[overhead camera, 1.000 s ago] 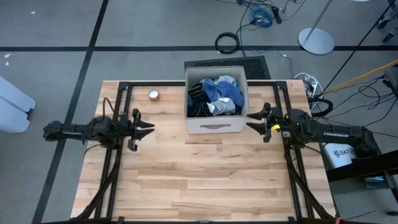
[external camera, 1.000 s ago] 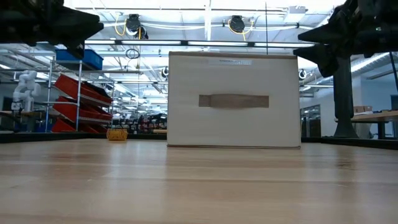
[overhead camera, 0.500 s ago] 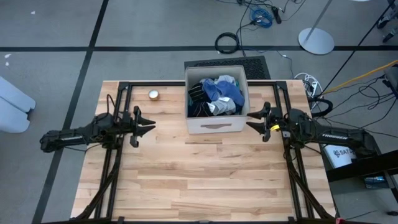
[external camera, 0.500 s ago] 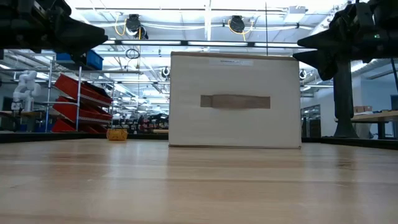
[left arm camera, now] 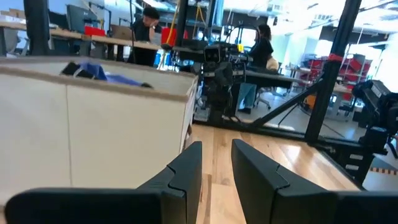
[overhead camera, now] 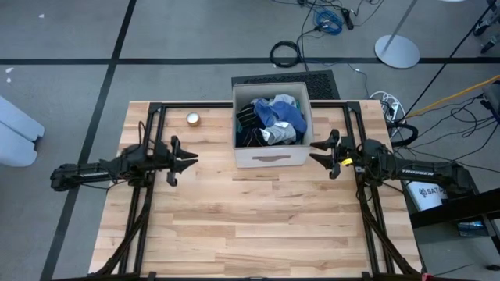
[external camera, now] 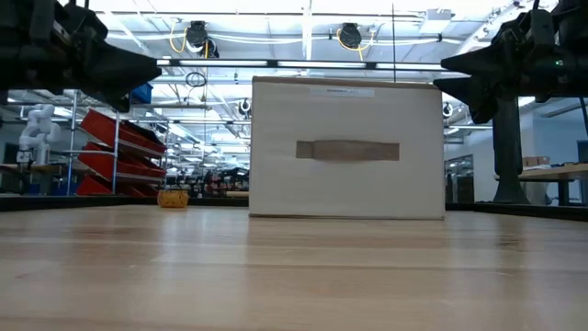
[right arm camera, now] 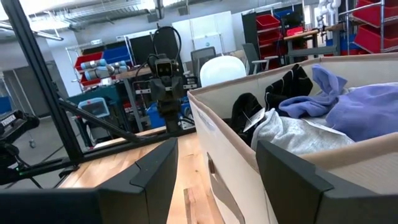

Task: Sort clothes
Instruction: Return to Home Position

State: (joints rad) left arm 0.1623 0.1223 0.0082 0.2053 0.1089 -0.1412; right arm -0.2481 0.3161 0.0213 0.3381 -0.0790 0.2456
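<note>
A beige square box (overhead camera: 269,158) stands on the wooden table at its far middle, with a handle slot (external camera: 347,150) on its near wall. Inside lies a heap of clothes (overhead camera: 271,121): a blue garment (right arm camera: 364,109), a light grey one (right arm camera: 292,134), and black and patterned pieces (overhead camera: 248,119). My left gripper (overhead camera: 191,158) is open and empty, above the table left of the box, pointing at it. My right gripper (overhead camera: 315,150) is open and empty, close to the box's right wall (right arm camera: 224,162), pointing at it.
A small round golden object (overhead camera: 193,119) lies on the table at the far left, left of the box. Black frame rails (overhead camera: 148,195) run along both sides of the table. The near half of the wooden tabletop (overhead camera: 258,226) carries nothing.
My left gripper has gone a little toward the table's right edge, nearer the box, and slightly down, with the arm behind it swinging toward the near edge. It stays open. My right gripper has gone slightly down, and the box has kept still.
</note>
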